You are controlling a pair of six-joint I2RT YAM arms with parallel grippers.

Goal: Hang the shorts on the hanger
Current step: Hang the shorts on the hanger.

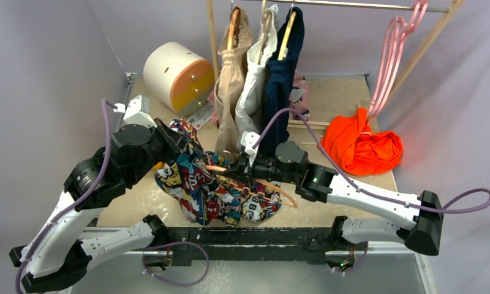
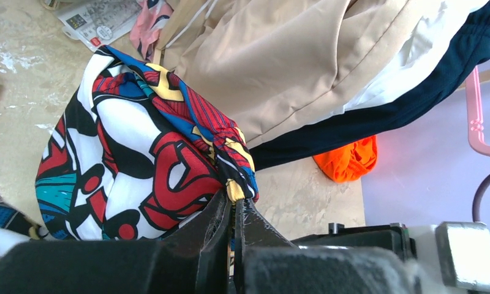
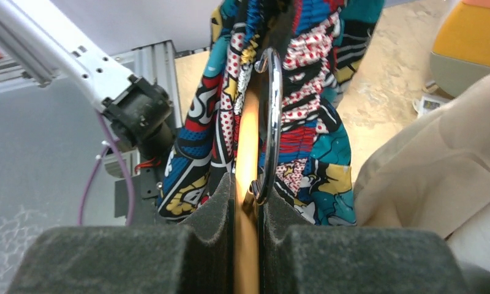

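Note:
The comic-print shorts hang bunched between both arms above the table's front middle. My left gripper is shut on a top corner of the shorts, holding it up; its jaws pinch the fabric at the gripper tip. My right gripper is shut on the peach-orange hanger near its silver hook. The hanger's arm runs down to the right and another part goes into the shorts.
A rail at the back holds beige, white and navy garments on wooden hangers, and pink hangers. An orange garment lies at right. A round white-and-orange box stands at back left.

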